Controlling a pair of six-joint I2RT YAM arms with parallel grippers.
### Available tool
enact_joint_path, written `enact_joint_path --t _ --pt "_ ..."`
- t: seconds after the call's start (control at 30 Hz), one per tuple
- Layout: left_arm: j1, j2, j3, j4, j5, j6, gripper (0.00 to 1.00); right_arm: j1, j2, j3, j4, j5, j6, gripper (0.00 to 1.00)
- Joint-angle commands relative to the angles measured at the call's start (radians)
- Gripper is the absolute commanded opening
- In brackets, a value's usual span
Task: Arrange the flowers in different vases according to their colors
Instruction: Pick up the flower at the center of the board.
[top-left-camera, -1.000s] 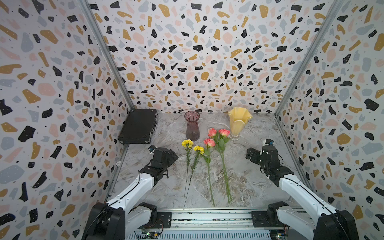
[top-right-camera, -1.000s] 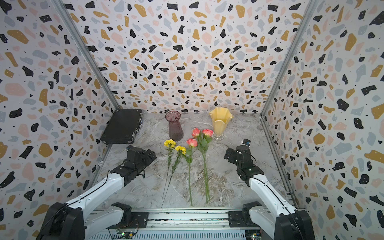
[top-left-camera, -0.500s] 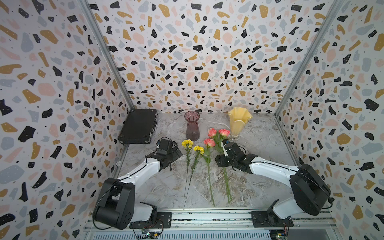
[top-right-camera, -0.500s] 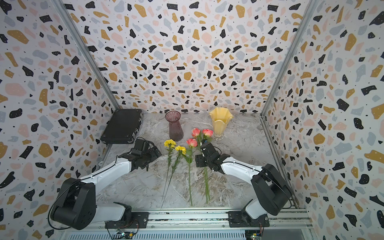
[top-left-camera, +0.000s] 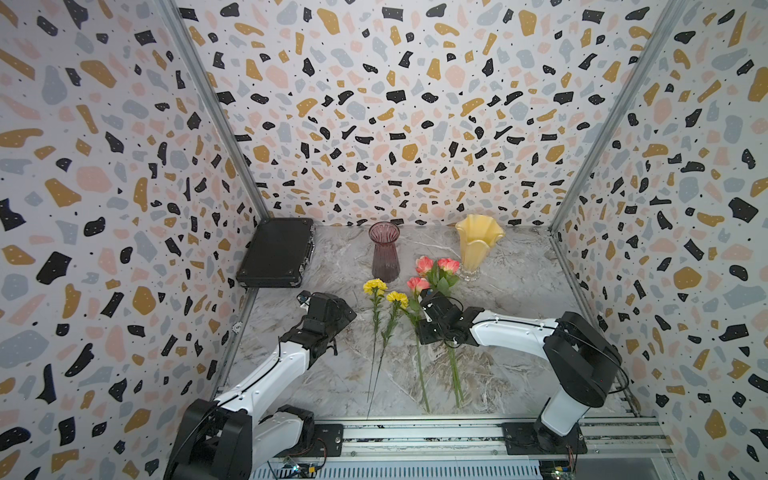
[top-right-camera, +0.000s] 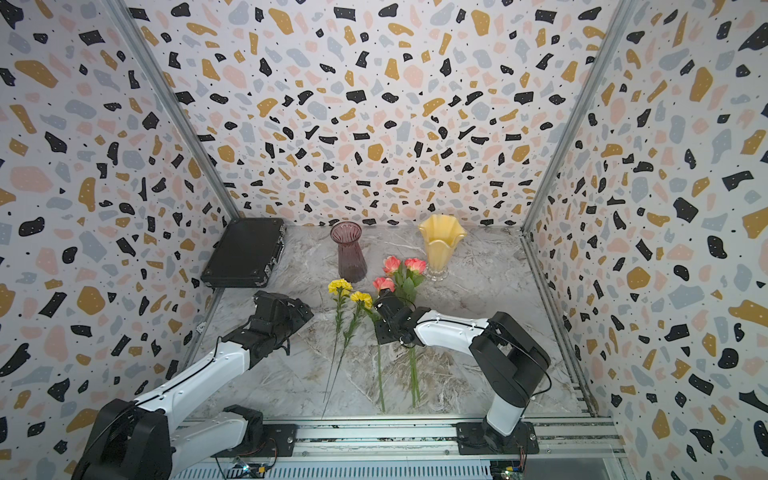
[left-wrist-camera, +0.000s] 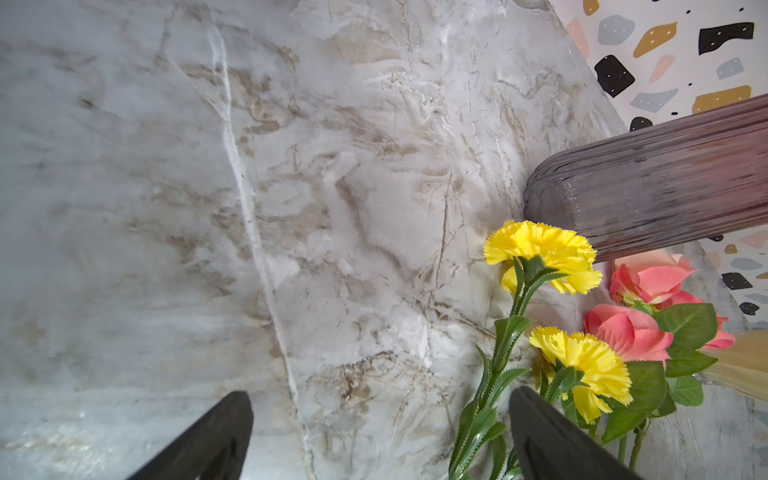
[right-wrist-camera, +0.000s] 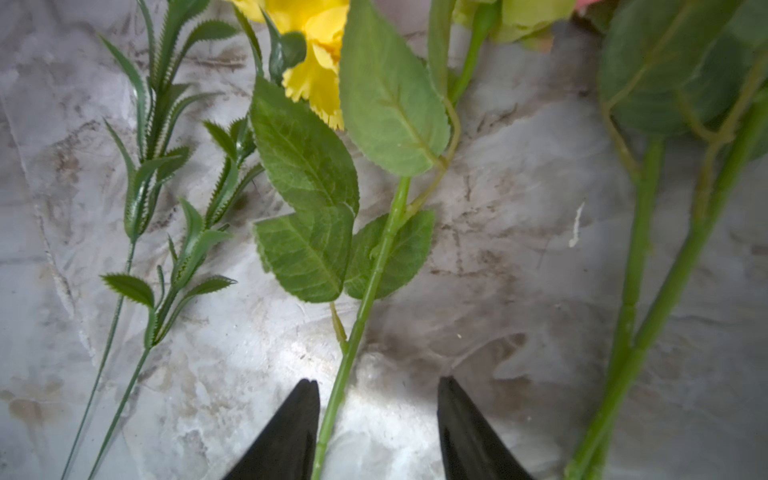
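Rose pickup is getting under way, I judge: fingers of the right gripper (right-wrist-camera: 376, 380) are standing spread, straddling the pink rose stem (right-wrist-camera: 361, 307), which is lying just beside one finger. The left gripper (left-wrist-camera: 380, 392) is gaping, with yellow carnations (left-wrist-camera: 540, 253) beyond one fingertip. The next move is calling for pinching the stem, then lifting it toward a vase.

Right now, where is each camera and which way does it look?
Both top views: high over the base, looking down at table, vases, flowers; both arms show.
Left wrist: low, facing purple vase, yellow bloom; left gripper shows, open.
Right wrist: over rose stem; right gripper straddles it.
Wrist views share the yellow bloom.
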Motion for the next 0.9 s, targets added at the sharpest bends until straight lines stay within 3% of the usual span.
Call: enact_joint_path --t 0.0,0.43,0.67,0.87 --pt "0.001 -0.003 -0.004 0.041 -0.017 -0.016 0.99 0.010 0.011 0.041 -0.050 0.013 0.010 0.48" --pt "0.001 0.005 0.006 0.030 -0.005 -0.013 1.00 0.040 0.102 0.110 -0.107 0.022 0.015 0.37" --pt "0.001 0.014 0.004 0.040 0.008 -0.019 0.99 0.042 0.122 0.130 -0.142 0.058 0.028 0.24" --pt "0.002 0.013 0.001 0.045 0.010 -0.017 0.99 0.043 0.096 0.118 -0.127 0.072 0.015 0.04"
